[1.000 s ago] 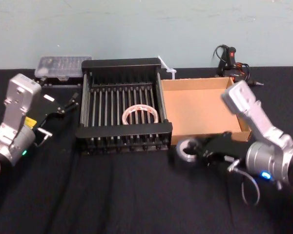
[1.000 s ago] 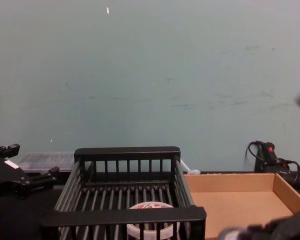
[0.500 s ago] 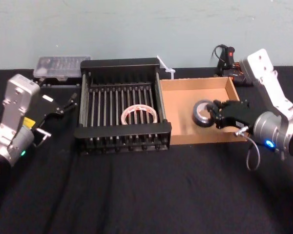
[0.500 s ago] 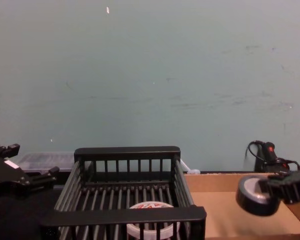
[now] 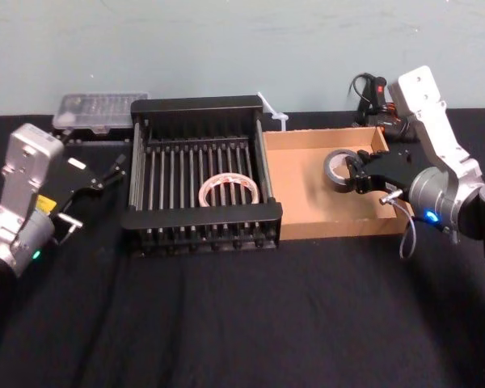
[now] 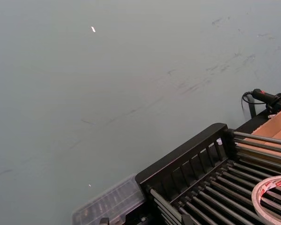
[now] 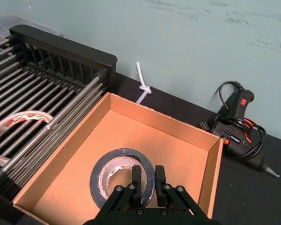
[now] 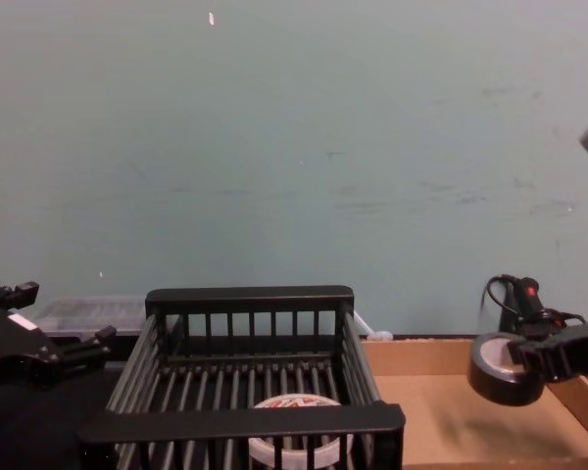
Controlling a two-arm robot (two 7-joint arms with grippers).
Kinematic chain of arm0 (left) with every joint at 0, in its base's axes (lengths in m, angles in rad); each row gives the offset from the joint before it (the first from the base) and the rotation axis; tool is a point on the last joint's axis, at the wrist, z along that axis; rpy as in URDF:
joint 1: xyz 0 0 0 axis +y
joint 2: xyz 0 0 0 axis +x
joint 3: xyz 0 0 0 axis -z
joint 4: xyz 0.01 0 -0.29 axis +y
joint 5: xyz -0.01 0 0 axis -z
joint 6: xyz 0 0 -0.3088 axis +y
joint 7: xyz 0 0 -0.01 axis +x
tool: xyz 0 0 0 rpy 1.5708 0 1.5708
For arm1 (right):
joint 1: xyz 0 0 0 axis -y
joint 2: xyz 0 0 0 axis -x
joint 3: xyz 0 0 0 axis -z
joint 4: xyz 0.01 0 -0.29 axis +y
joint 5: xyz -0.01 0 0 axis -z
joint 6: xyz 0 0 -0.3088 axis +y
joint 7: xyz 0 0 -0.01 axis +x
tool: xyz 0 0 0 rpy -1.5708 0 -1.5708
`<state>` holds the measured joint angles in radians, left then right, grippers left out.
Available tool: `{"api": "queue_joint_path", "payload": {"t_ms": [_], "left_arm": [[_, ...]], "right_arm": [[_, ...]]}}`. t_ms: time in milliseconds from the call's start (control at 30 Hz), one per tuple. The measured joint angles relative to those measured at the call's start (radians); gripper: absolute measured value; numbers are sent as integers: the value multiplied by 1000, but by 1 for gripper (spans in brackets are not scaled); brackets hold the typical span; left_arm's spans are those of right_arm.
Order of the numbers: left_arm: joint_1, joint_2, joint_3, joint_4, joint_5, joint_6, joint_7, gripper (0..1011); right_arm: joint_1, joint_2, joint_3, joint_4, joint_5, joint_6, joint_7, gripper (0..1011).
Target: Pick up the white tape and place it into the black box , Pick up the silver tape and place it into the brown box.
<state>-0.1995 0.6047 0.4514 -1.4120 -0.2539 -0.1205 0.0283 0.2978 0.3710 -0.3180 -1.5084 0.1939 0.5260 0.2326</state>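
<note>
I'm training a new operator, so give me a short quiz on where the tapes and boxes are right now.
1. True or false: the white tape lies inside the black box.
2. Which pincer grips the silver tape: A left, B right?
3. Fill in: the silver tape is held over the ____ box.
Key: 1 true; 2 B, the right pincer; 3 brown, the brown box.
</note>
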Motion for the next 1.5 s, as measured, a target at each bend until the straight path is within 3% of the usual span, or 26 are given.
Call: {"api": "queue_joint_path", "payload": {"t_ms": [733, 1500], "left_arm": [[0, 0, 0, 0, 0, 0, 0, 1001], [0, 0, 0, 0, 0, 0, 0, 1001]], "right_arm": [[7, -9, 3, 16, -9, -2, -1, 192], [7, -8, 3, 15, -8, -1, -1, 913]]}}
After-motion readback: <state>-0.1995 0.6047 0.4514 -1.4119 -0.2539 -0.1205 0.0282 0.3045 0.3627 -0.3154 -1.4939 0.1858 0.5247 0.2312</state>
